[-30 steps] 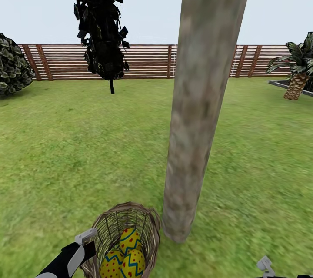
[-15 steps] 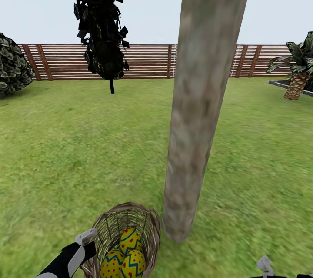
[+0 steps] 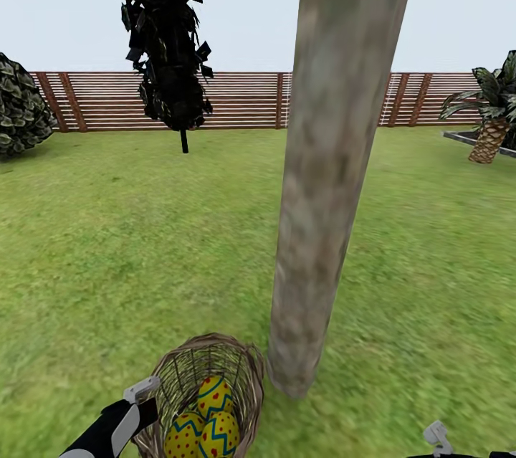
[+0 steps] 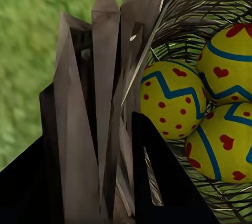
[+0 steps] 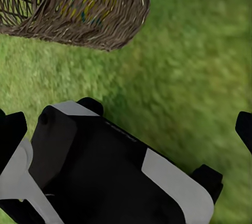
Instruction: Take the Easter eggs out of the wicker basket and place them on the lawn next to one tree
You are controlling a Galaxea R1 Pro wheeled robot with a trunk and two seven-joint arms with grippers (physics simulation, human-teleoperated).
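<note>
The wicker basket (image 3: pixel 247 368) hangs low over the lawn (image 3: pixel 107 243), right beside the foot of the thick pale tree (image 3: pixel 326 178). Three yellow Easter eggs with blue zigzags lie inside it (image 3: pixel 213 396) (image 3: pixel 185 435) (image 3: pixel 221 435). My left gripper (image 3: pixel 147 397) is shut on the basket's rim at its left side. In the left wrist view the woven wall sits between the dark fingers (image 4: pixel 157 182), with the eggs (image 4: pixel 170 98) just beyond. My right gripper (image 3: pixel 437 436) is low at the right, open, with grass and the basket (image 5: pixel 79 8) ahead of it.
A thin-trunked tree with dark foliage (image 3: pixel 168 35) stands farther back on the left. A round bush (image 3: pixel 21 110) is at the far left and a small palm (image 3: pixel 491 121) at the far right. A brown slat fence (image 3: pixel 244 99) closes the yard behind.
</note>
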